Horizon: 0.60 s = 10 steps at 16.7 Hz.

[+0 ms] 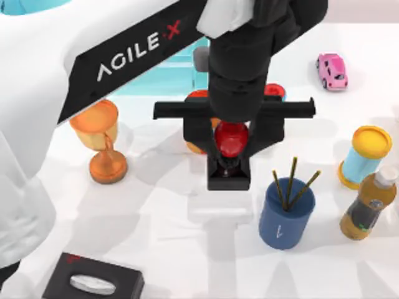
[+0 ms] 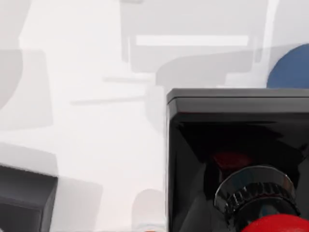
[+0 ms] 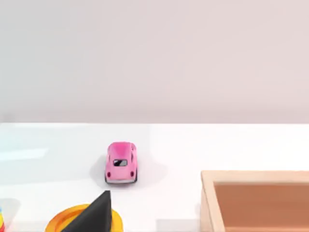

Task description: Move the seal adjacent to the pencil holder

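The seal (image 1: 229, 169), a black square block with a glossy red knob, hangs in my left gripper (image 1: 230, 138), which is shut on the knob from above. Its shadow falls on the white table just nearer the front. In the left wrist view the seal (image 2: 231, 140) looms large, with its red knob at the edge. The pencil holder (image 1: 285, 218), a dark blue cup with thin pencils, stands upright to the right of the seal and a little nearer the front, apart from it. A piece of the blue cup (image 2: 291, 68) also appears beyond the block. A dark fingertip (image 3: 96, 215) of my right gripper points toward the far table edge.
A gold goblet (image 1: 100, 140) stands at the left and a black tissue box (image 1: 93, 281) at the front left. A light-blue cylinder with a yellow lid (image 1: 366, 156) and an amber bottle (image 1: 368, 205) crowd the right. A pink toy car (image 1: 331, 70) sits far right, near a wooden box (image 3: 256, 198).
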### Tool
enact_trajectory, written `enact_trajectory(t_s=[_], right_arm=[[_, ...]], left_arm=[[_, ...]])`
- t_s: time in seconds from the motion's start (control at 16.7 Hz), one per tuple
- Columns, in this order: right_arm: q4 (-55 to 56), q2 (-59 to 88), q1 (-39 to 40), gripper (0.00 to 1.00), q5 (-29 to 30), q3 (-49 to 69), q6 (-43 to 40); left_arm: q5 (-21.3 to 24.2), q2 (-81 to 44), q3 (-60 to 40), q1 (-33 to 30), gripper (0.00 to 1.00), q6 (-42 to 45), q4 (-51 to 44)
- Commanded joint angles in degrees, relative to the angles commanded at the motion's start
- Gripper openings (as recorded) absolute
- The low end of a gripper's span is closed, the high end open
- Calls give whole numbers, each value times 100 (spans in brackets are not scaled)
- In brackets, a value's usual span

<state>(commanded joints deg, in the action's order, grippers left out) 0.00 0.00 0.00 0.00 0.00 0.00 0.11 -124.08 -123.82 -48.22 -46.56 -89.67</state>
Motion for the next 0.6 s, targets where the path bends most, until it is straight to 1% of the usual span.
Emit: enact_trajectory(t_s=[0.6], right_arm=[[0,0,0,100,0,0,0]], left_arm=[[0,0,0,0,90,0,0]])
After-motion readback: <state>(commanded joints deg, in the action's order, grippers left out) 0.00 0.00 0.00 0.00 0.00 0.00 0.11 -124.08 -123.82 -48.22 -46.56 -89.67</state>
